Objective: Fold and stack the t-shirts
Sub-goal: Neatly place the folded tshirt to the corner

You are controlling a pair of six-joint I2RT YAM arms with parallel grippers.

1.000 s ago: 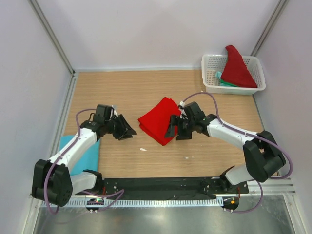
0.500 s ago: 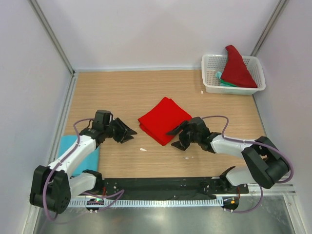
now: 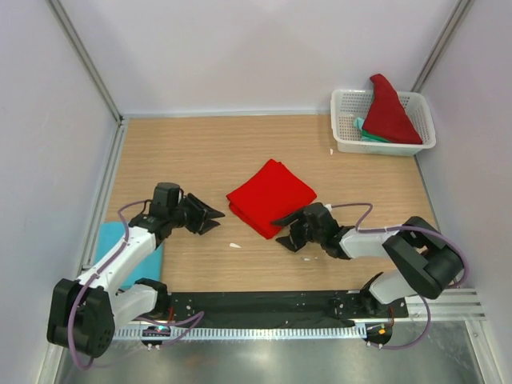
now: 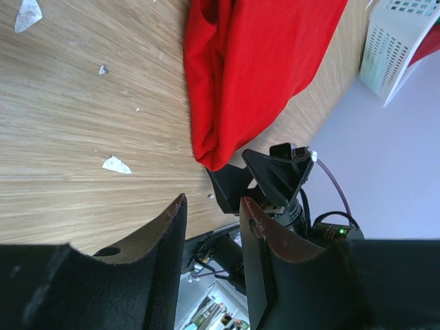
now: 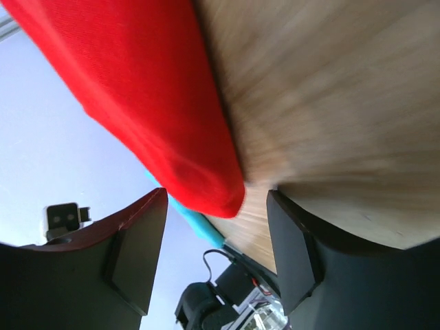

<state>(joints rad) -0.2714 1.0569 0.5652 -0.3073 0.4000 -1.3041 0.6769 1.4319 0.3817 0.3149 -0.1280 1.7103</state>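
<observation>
A robotics lab cell: white panels (image 3: 240,48) and metal posts (image 3: 84,60) are enclosing a wooden tabletop (image 3: 192,152), 2 arms (image 3: 128,244) sitting bolted at its edge.

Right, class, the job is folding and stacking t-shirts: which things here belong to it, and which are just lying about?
Job: folded bright red cloth t-shirt, mid-table; light blue cloth t-shirt, left edge; red cloth t-shirt heaped at far right; teal-green cloth t-shirt under it.
Lying about: white plastic lattice basket; small white scraps on the wooden table.
</observation>
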